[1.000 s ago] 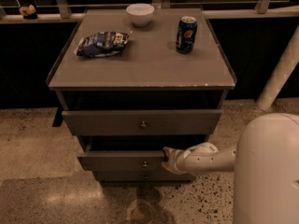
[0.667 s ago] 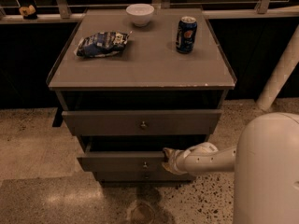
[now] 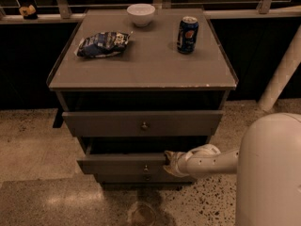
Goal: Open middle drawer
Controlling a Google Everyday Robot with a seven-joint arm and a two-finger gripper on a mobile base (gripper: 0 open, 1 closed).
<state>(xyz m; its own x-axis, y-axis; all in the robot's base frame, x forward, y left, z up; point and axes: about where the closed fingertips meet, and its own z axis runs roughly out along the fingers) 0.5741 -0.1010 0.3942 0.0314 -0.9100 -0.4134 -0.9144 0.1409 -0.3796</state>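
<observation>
Camera view shows the middle drawer (image 3: pixel 122 165), second down in the cabinet (image 3: pixel 141 72), standing slightly out. The gripper (image 3: pixel 170 161) sits against its front edge, likely to pull; I cannot tell its hold.

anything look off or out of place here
The top drawer is pulled out too, above the middle drawer. The tool sits at the middle drawer's front beside its knob, not on it. Nothing looks spilled.

Tool (image 3: pixel 169 161) at middle drawer (image 3: pixel 117 165) front
</observation>
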